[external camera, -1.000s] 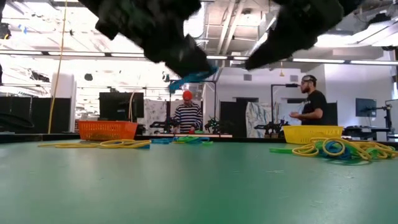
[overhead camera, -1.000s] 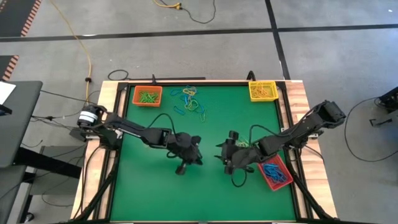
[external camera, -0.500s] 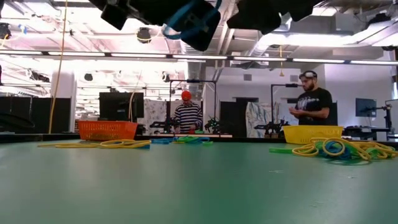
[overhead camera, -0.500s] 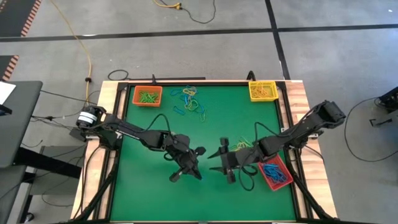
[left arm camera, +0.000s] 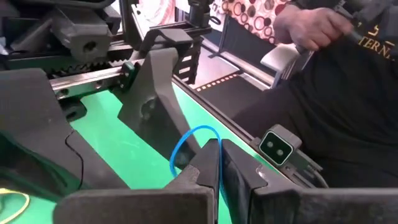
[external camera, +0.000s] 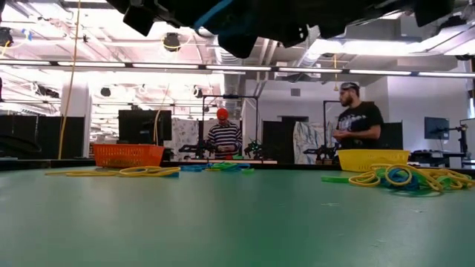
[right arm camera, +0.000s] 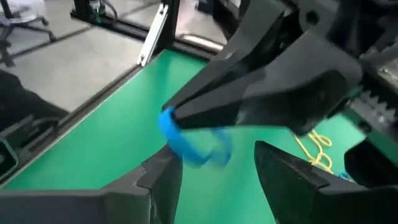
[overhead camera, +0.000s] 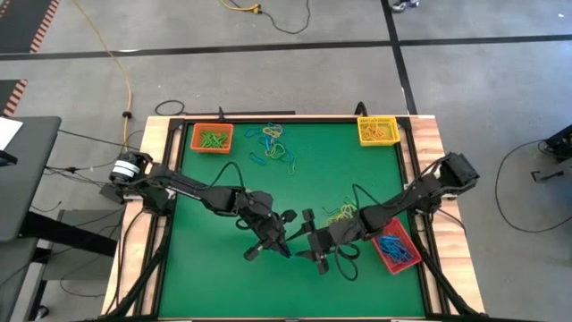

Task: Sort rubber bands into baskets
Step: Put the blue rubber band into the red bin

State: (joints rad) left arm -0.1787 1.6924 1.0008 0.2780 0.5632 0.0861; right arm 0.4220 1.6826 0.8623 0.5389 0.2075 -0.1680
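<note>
Since the earlier frame, right tool is reaching, spread wide, toward left tool, which is pinching a blue rubber band above the tabletop. If the handover is mistimed, I think the band is falling.

**Two grippers brought tip to tip at lower centre of the high view**

The left arm is stretched from the left edge of the frame down toward lower centre. The left gripper is held above the surface with its fingers pressed together on a blue rubber band. The right arm is reached in from the right edge. The right gripper is pointed at the left one, just beside it, with its fingers spread wide.
</note>
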